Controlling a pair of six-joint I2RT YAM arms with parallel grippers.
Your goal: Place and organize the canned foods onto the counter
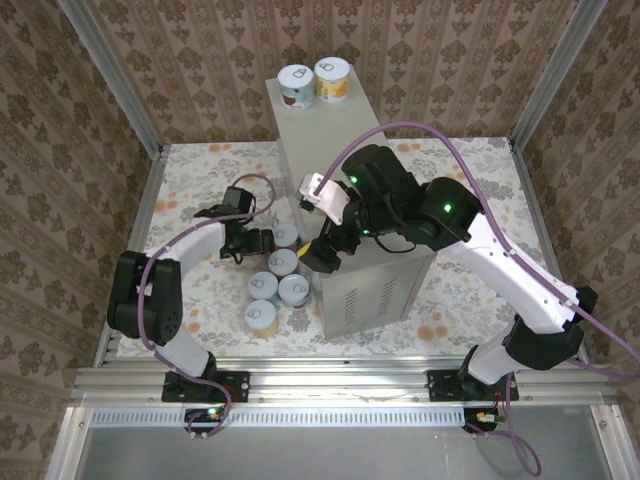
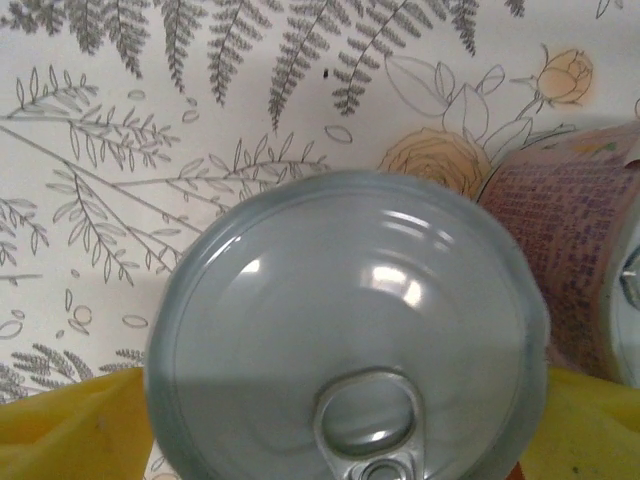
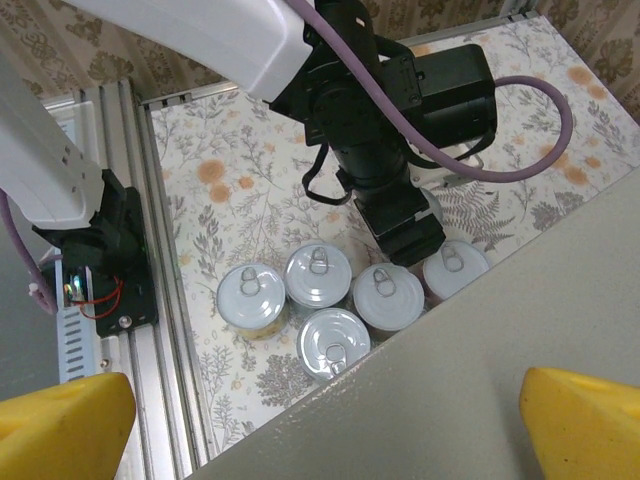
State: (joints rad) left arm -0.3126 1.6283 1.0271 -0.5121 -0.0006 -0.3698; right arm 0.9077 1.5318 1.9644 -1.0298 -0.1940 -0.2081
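Canned foods (image 1: 281, 262): five are seen upright, lids up, bunched on the floral cloth (image 1: 190, 180) just beside the left wall of the counter (image 1: 300, 140). Two placed cans (image 1: 295, 82) are seen side by side on its far end. Every can's axis is vertical, so a grasp is best taken across the round wall, from the sides.

Left gripper (image 2: 335, 430) is stationed low at the far end of the bunch. One can (image 2: 345, 320) is straddled by the yellow fingers (image 2: 70, 430), pull-tab toward the wrist. Whether the pads are pressed on it cannot be told. A pink-labelled can (image 2: 575, 270) is found just beside it, on the right.

Right gripper (image 3: 322, 425) is held spread wide and empty above the counter's edge, with the bunch below and beyond it. The left arm is judged the nearer.

Writing: dense small print is seen on the pink label but cannot be read. No brand can be made out.
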